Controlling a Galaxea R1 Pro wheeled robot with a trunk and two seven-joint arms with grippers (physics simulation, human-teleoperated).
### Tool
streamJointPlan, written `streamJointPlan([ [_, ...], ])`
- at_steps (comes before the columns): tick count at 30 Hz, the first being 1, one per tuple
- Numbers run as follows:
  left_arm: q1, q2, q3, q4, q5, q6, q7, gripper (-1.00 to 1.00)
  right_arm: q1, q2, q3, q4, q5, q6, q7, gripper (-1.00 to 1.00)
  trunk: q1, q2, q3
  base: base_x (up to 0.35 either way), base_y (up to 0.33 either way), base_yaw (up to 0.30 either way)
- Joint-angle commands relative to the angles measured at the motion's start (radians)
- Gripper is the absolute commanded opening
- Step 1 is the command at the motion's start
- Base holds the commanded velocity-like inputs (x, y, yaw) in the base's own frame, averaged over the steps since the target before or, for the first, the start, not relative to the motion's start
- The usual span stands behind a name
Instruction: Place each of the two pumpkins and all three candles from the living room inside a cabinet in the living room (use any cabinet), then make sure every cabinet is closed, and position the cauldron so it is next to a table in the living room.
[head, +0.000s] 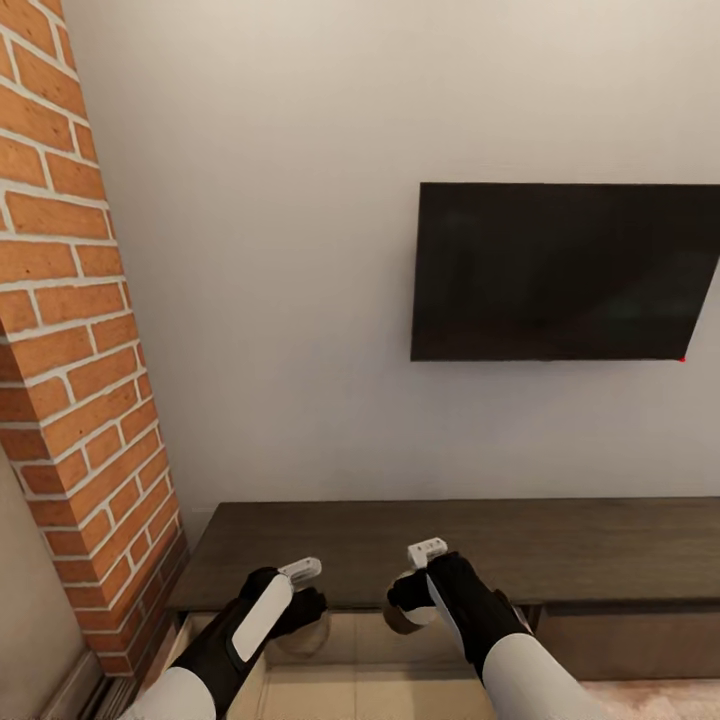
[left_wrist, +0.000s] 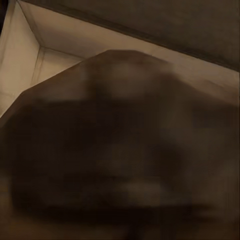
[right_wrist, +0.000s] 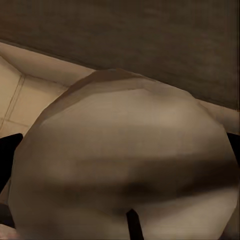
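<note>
each arm reaches forward and down over the open drawer (head: 350, 640) of the long dark-brown cabinet (head: 520, 545), its pale wood inside showing. the right gripper (head: 410, 610) has its jaws grasping a stubby cream candle (right_wrist: 125, 165), wick end toward the wrist camera. the left gripper (head: 300, 620) holds a blurred beige rounded candle (left_wrist: 115, 150). a smooth black tv (head: 565, 270) hangs beside rough red brick (head: 70, 330).

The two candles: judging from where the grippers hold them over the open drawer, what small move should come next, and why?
Probably lower both and release. The left gripper and right gripper each hold a candle above the cabinet's open pale drawer.
</note>
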Motion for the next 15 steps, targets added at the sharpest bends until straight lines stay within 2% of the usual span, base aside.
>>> streamJointPlan([
  [1, -0.006, 0.002, -0.004, 0.012, 0.011, -0.002, 0.01, -1.0, -0.002, 0.0, 0.001, 0.005, -0.011, 0.003, -0.015, -1.0, 0.0, -0.001, -0.002, 0.0, 0.0, 0.0],
  [3, -0.009, 0.006, -0.004, 0.024, 0.01, -0.003, 0.008, -1.0, -0.003, 0.0, 0.001, 0.019, -0.048, 0.0, -0.034, -1.0, 0.0, -0.001, -0.005, 0.0, 0.0, 0.0],
  [5, -0.012, 0.008, -0.005, 0.042, 0.009, -0.005, 0.009, -1.0, -0.004, 0.0, 0.002, 0.048, -0.101, -0.004, -0.05, -1.0, 0.0, -0.001, -0.008, 0.0, 0.0, 0.0],
  [7, -0.013, 0.005, -0.005, 0.072, 0.006, -0.015, 0.009, -1.0, -0.004, 0.0, 0.002, 0.057, -0.115, -0.005, -0.055, -1.0, 0.0, -0.001, -0.011, 0.0, 0.0, 0.0],
  [9, -0.013, 0.001, -0.004, 0.105, 0.003, -0.059, 0.01, -1.0, -0.004, 0.0, 0.002, 0.064, -0.124, -0.006, -0.073, -1.0, 0.0, -0.001, -0.014, 0.0, 0.0, 0.0],
  [12, -0.013, -0.004, -0.003, 0.12, 0.006, -0.105, 0.014, -1.0, -0.004, 0.0, 0.002, 0.067, -0.128, -0.007, -0.095, -1.0, 0.0, -0.001, -0.019, 0.0, 0.0, 0.0],
  [15, -0.016, -0.003, 0.002, 0.126, 0.014, -0.124, 0.007, -1.0, -0.004, 0.0, 0.003, 0.067, -0.13, -0.008, -0.103, -1.0, 0.011, -0.022, -0.033, 0.0, 0.0, 0.0],
])
